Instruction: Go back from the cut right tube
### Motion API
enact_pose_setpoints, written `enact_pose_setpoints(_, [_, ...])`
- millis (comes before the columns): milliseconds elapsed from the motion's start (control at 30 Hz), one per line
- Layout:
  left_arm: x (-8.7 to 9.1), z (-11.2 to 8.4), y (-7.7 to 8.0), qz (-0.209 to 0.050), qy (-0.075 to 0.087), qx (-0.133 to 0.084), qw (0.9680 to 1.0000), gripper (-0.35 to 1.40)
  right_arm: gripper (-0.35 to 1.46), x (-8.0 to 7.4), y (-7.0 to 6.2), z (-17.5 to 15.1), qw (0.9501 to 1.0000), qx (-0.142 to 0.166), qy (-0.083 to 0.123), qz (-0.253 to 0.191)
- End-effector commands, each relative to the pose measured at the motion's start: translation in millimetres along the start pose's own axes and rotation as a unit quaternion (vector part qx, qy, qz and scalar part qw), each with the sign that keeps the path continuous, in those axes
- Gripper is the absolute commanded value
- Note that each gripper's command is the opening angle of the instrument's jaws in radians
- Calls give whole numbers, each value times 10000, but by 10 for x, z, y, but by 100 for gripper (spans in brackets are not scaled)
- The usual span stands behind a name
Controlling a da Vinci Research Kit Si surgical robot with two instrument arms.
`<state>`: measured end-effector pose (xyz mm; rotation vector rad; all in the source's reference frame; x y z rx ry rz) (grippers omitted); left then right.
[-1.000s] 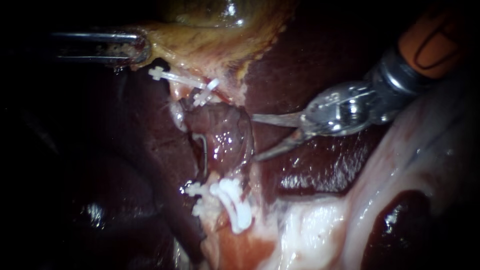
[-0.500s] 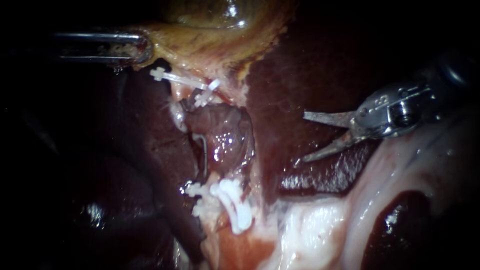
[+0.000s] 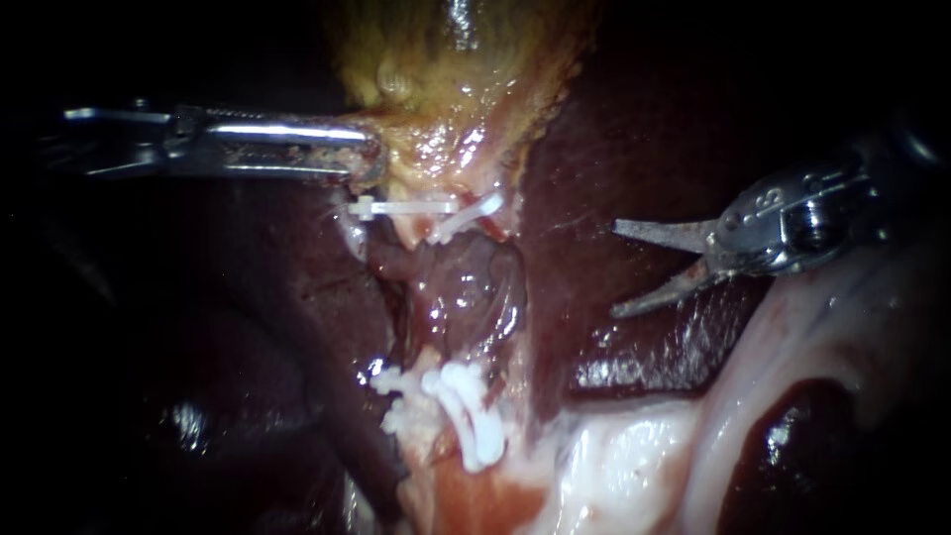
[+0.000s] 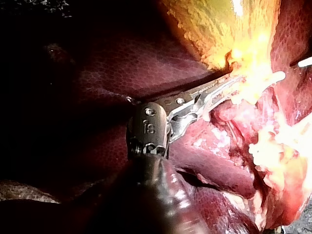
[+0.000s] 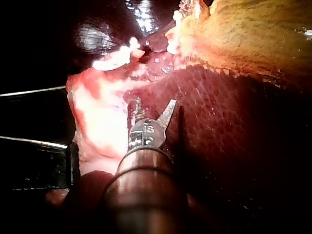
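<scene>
Withdrawal should follow the shaft's own line: the right instrument (image 3: 616, 269), its blade-like jaws apart and holding nothing, hovers over the liver (image 3: 594, 149), well clear of the cut tube (image 3: 436, 359), whose stumps lie between the upper clips (image 3: 416, 208) and the lower clips (image 3: 461, 411). Closing the blades before pulling away looks safest to me, since the open tips point across the liver surface. The left instrument (image 3: 362, 163), jaws clamped on the gallbladder (image 3: 446, 59) edge, should hold its traction steady so nothing swings toward the blades.
</scene>
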<state>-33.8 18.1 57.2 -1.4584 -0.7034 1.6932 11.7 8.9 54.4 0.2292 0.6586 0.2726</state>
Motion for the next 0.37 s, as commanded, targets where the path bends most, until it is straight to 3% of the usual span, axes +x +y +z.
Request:
enact_pose_setpoints(33, [0,0,0,-11,-9,-3,10000,-35,145,0,0,0,10000,20,2,-1])
enact_pose_setpoints(233, [1,-1,1,-13,-11,-7,10000,-35,145,1,-1,1,10000,77,4,2])
enact_pose_setpoints(367, [14,-17,2,-55,-38,-83,9999,-35,138,11,2,8,9977,671,35,40])
